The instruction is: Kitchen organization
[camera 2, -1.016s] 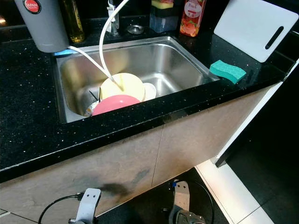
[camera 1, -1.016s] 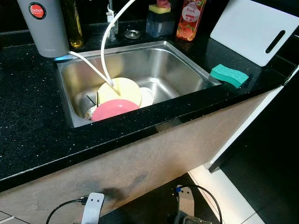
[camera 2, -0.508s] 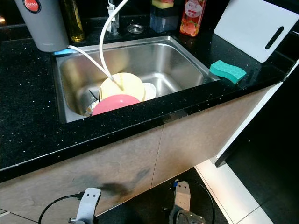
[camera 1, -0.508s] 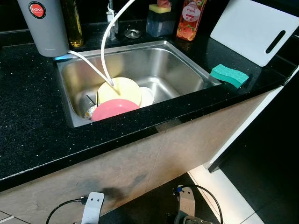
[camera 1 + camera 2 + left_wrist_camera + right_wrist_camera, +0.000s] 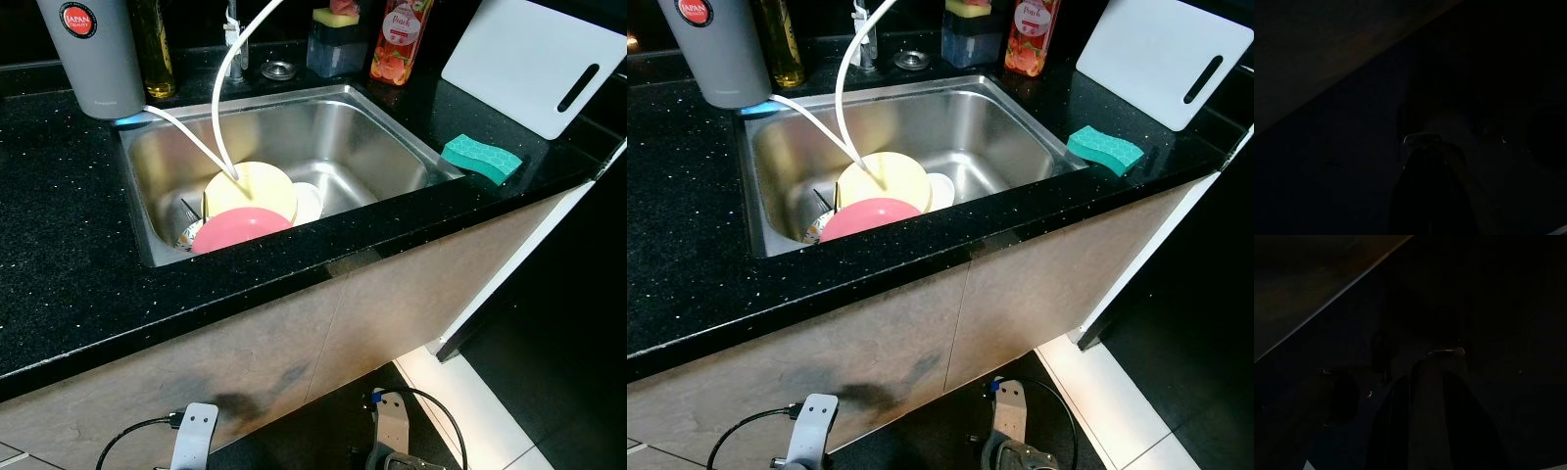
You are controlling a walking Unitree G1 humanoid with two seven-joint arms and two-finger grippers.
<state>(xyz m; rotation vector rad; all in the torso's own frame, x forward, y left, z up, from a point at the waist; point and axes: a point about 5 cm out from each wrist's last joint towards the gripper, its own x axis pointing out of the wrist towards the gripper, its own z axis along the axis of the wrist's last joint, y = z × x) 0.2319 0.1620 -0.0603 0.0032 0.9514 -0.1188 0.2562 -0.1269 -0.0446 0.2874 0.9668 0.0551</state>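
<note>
A steel sink point(image 5: 392, 137) is set into a black speckled counter point(image 5: 59, 255), seen from above and in front. In the near left part of the sink lie a pink plate point(image 5: 240, 228) at the front, a yellow plate point(image 5: 252, 188) just behind it and partly under it, and a white dish point(image 5: 308, 203) touching the yellow plate's right side; something dark and metal sits at the pink plate's left, too hidden to tell. A white hose point(image 5: 221, 93) curves down from the far edge into the yellow plate, and a second white hose point(image 5: 184, 136) runs in from a grey canister point(image 5: 93, 54) standing at the sink's far left corner. Along the far edge stand a tap base point(image 5: 233, 34), a soap holder point(image 5: 335, 44) and a red bottle point(image 5: 399, 41). A green sponge point(image 5: 480, 158) lies on the counter right of the sink, and a white cutting board point(image 5: 534, 59) leans beyond it. Both arms hang low in front of the cabinet; the left gripper point(image 5: 1427, 196) and right gripper point(image 5: 1432, 416) show as dark shapes, too dark to tell whether either is released or clenched.
</note>
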